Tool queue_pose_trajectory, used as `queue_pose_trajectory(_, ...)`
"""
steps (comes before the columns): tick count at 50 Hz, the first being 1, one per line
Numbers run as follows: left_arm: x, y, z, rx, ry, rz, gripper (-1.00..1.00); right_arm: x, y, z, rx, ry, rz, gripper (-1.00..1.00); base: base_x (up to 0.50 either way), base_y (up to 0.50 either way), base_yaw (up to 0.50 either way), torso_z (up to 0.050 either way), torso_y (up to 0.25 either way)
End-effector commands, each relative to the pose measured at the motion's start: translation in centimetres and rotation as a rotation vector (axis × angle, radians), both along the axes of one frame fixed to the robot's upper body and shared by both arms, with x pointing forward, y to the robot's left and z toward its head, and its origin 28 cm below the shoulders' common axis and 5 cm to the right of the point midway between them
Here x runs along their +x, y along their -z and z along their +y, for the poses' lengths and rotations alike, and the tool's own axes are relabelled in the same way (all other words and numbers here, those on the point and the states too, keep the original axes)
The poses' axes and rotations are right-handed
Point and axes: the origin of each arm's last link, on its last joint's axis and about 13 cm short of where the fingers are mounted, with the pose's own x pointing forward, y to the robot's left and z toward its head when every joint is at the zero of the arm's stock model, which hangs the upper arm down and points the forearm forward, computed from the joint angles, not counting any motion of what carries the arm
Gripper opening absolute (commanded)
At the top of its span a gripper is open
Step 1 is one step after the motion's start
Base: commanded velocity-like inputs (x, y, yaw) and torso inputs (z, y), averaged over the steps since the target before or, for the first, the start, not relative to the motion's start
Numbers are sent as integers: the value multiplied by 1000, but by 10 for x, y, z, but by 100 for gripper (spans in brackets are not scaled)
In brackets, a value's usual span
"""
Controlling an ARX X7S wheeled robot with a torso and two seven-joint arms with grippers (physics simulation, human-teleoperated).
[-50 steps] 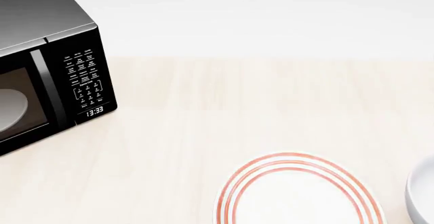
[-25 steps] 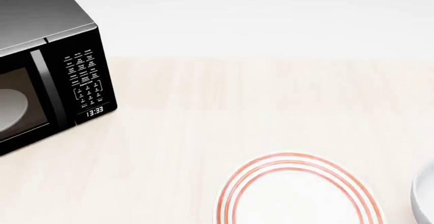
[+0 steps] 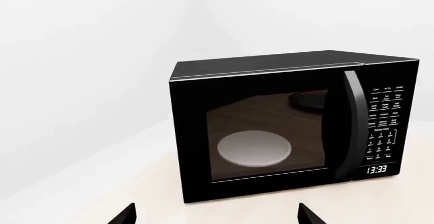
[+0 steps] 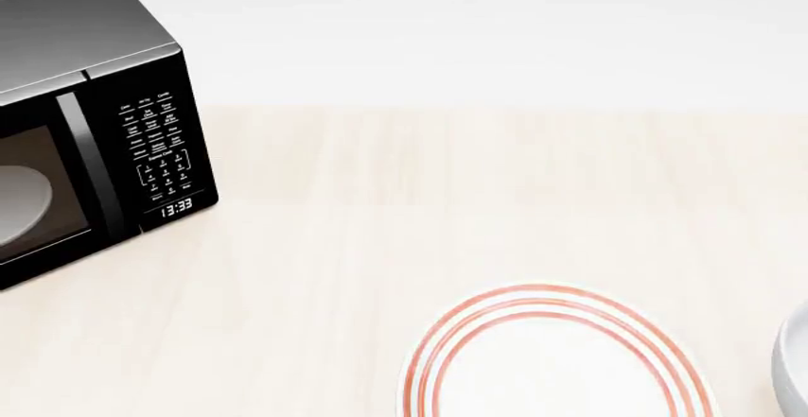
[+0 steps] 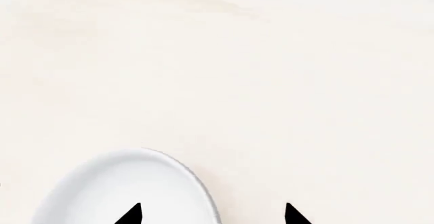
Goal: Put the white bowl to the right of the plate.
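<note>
Microwave (image 3: 291,127) clock reads 13:33; keypad text illegible. We see both tools apart: left tool (image 3: 215,216) empty, right tool (image 5: 213,215) straddling white bowl (image 5: 129,191) rim.

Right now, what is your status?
Both grippers open, left, right. Right straddles bowl rim. Bowl right of plate. Nothing between.

A pale wooden table (image 4: 417,237) carries three things — microwave (image 4: 89,124) at ten o'clock, plate (image 4: 555,360) at five, white bowl (image 4: 796,370) at four.
</note>
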Motion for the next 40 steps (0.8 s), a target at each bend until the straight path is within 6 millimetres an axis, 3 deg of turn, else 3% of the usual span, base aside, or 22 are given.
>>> queue_pose_trajectory(1,-3,0,-2,3,11,-6,100,-31,-51,50,-374,11,-200,100,0,0,0,0,0)
queue_pose_trajectory(6,-4,0,-5,9,29,-9,100,-48,-63,86,-572,-49,-258,100,0,0,0,0,0)
queue_pose_trajectory(13,-10,-1,-12,22,77,-19,100,-65,-65,123,-686,-176,-360,100,0,0,0,0,0)
queue_pose_trajectory(22,-19,-1,-26,53,154,-35,100,-87,-45,167,-798,-318,-464,100,0,0,0,0,0)
queue_pose_trajectory(24,-19,0,-32,60,193,-28,100,-100,-26,185,-825,-384,-516,100,0,0,0,0,0)
queue_pose_trajectory(28,-20,3,-40,78,232,-23,100,-116,-1,199,-940,-517,-588,100,0,0,0,0,0)
queue_pose_trajectory(30,-21,4,-43,88,250,-19,100,-129,19,247,-1002,-827,-694,100,0,0,0,0,0)
queue_pose_trajectory(31,-21,5,-44,92,257,-20,100,-137,28,260,-1010,-897,-704,100,0,0,0,0,0)
queue_pose_trajectory(34,-24,7,-49,105,289,-19,100,-133,44,268,-1045,-682,-746,100,0,0,0,0,0)
queue_pose_trajectory(36,-26,7,-52,111,305,-19,100,-151,81,272,-960,-758,-588,100,0,0,0,0,0)
queue_pose_trajectory(40,-27,9,-57,122,319,-30,100,-155,97,279,-942,-816,-612,100,0,0,0,0,0)
